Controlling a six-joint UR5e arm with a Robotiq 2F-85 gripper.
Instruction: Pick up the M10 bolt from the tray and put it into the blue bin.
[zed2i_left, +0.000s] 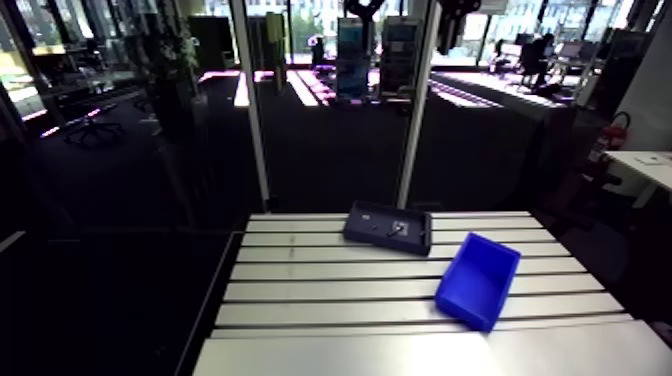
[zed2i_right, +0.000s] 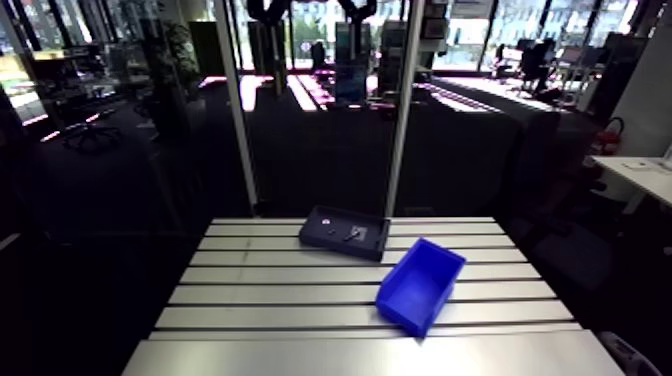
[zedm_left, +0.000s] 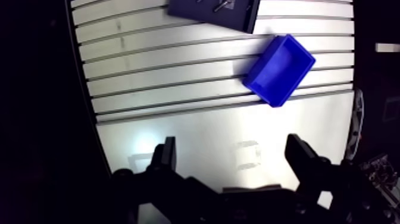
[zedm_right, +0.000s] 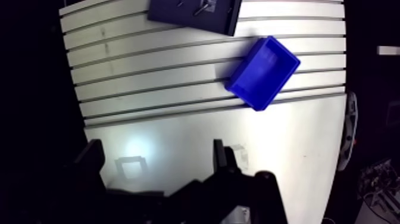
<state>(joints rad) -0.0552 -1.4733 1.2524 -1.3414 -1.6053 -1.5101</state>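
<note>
The pincer (zedm_left: 232, 146) is released: in the wrist view its two dark fingers (zedm_left: 167, 154) stand wide apart with nothing between them, and only bare table (zed2i_left: 330, 290) surface shows beneath the gap. The pincer is positioned over the plain, unslotted strip of the table, well apart from both containers. The dark tray (zed2i_left: 385, 241) rests flat on the slotted section at the far end of the table, ahead of the pincer. Small metal parts (zed2i_right: 352, 236) lie inside the tray; the M10 bolt is among them, but the parts are too small to tell which one it is. The blue bin (zed2i_left: 478, 285) sits on the slotted section just beside the tray, close to one of its corners and set at an angle to the slots. The bin's interior shows only blue.
</note>
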